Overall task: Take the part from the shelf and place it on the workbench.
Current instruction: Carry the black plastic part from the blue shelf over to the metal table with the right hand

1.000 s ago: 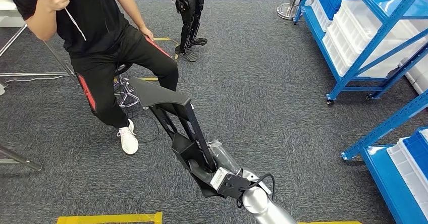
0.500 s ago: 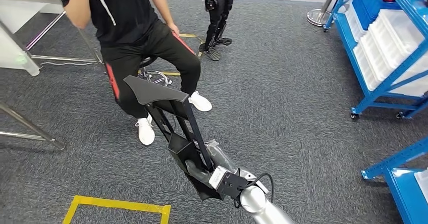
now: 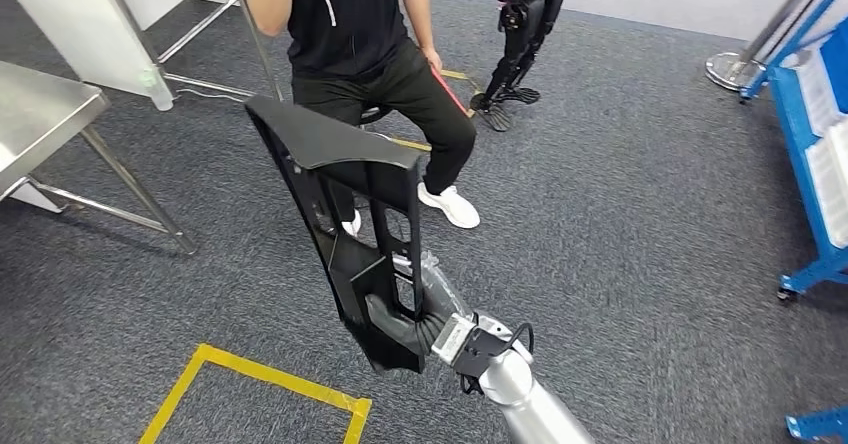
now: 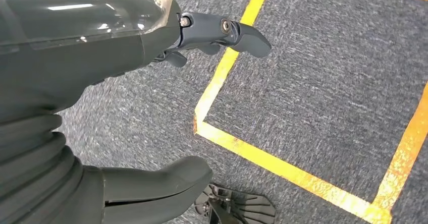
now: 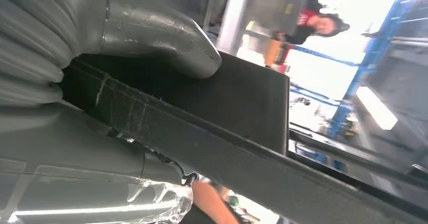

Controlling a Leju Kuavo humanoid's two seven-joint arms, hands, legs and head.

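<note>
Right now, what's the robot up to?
Right hand grips black part. Left hand open, hanging. Seated person ahead, metal table at left.

The seated person (image 3: pixel 375 54) is cut off above the chest, and the black part (image 3: pixel 350 214) hides the right robot hand's (image 3: pixel 400 326) fingers.

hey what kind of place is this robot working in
Probably a robotics lab or workshop with a mock factory cell: blue shelving at the right, a metal workbench at the left, yellow floor tape on grey carpet, and another humanoid robot standing behind a seated person.
</note>
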